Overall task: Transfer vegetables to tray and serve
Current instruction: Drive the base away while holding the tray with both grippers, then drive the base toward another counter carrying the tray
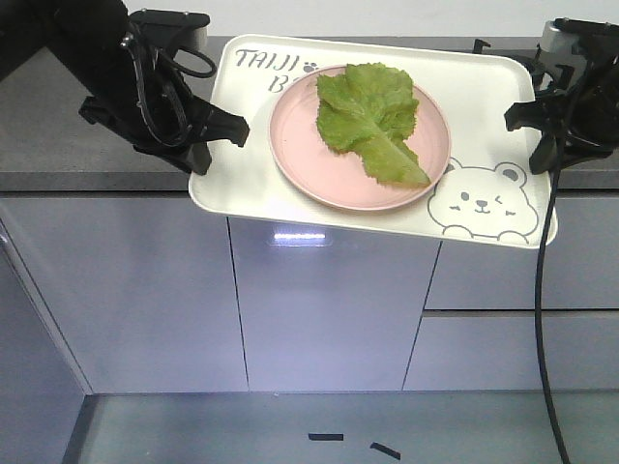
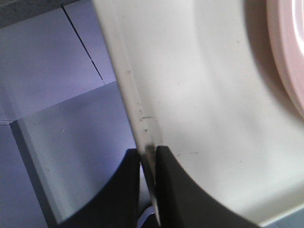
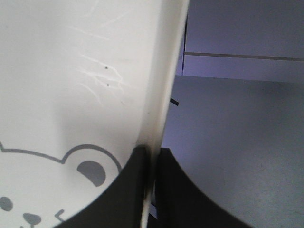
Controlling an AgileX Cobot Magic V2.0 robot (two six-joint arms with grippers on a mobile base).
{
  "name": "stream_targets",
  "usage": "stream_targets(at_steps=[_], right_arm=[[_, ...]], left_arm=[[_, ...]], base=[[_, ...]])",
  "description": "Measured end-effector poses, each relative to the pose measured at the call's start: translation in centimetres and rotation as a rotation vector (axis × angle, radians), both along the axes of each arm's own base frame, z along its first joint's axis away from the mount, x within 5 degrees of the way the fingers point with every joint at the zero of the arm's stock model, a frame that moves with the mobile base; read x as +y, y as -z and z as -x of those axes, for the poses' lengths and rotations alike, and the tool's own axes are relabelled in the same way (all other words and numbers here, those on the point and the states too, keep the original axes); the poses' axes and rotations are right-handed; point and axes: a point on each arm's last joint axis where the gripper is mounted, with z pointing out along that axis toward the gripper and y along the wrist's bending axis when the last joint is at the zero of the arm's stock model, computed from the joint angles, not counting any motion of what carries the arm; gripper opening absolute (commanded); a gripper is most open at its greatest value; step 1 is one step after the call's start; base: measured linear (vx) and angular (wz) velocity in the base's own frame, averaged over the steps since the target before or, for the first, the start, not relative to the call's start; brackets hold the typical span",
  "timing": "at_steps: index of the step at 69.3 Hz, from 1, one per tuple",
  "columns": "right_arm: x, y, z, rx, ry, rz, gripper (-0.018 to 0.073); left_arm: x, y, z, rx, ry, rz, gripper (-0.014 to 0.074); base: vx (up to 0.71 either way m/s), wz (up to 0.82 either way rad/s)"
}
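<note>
Green lettuce, pink plate, cream bear-printed tray.

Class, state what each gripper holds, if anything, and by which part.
Both hold the tray: the left gripper pinches its left rim, the right gripper its right rim, jaws shut over the edge.

Front view looks down from afar — wrist views seemingly hug opposite tray rims.

left gripper pinched on tray left rim | right gripper pinched on right rim | 2 arms reaching inward
</note>
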Motion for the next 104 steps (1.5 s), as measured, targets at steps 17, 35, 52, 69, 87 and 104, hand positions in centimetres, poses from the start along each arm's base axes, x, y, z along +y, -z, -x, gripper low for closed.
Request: stream_targets(at_steps=[17,35,52,69,87,104], right_arm=[[0.0,0.0,0.0,0.0,0.0,0.0,-0.0006],[0.0,0.0,0.0,0.0,0.0,0.0,-0.0006],[0.0,0.0,0.0,0.0,0.0,0.0,-0.0006],[0.0,0.0,0.0,0.0,0.0,0.0,-0.0006],[0.0,0.0,0.0,0.0,0.0,0.0,-0.0006],[0.0,0.0,0.0,0.0,0.0,0.0,-0.0006]], left_arm=[[0.0,0.0,0.0,0.0,0.0,0.0,-0.0006],[0.0,0.0,0.0,0.0,0.0,0.0,-0.0006],[0.0,0.0,0.0,0.0,0.0,0.0,-0.0006],[0.0,0.0,0.0,0.0,0.0,0.0,-0.0006],[0.0,0.0,0.0,0.0,0.0,0.0,-0.0006],[0.0,0.0,0.0,0.0,0.0,0.0,-0.0006]], base=[[0.01,-0.04],[0.03,-0.03],[0.04,-0.02],[0.05,-0.04],[0.07,-0.01],[0.09,0.08]])
